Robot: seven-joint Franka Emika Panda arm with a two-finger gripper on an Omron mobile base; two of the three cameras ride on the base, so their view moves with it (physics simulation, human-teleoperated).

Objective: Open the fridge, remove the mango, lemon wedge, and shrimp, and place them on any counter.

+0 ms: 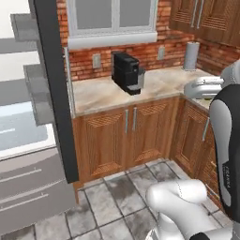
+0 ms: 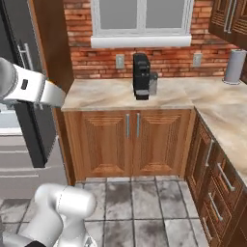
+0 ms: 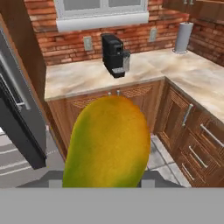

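The mango [image 3: 107, 144], yellow-green with an orange blush, looms large at the bottom of the hand view and covers my fingertips. My gripper [image 1: 202, 88] is shut on it and hangs in the air in front of the corner cabinets, at the right of the left base view. The fridge [image 1: 28, 140] stands open at the left, its dark door edge [image 1: 54, 84] jutting toward me. The beige counter [image 3: 78, 76] runs below the window and turns along the right wall [image 2: 226, 116]. The lemon wedge and the shrimp are out of view.
A black coffee machine [image 1: 127, 72] stands mid-counter under the window. A paper towel roll [image 2: 234, 66] is upright in the back right corner. Brown cabinets [image 2: 130, 140] line the floor below. The fridge door [image 2: 24, 96] blocks the left side.
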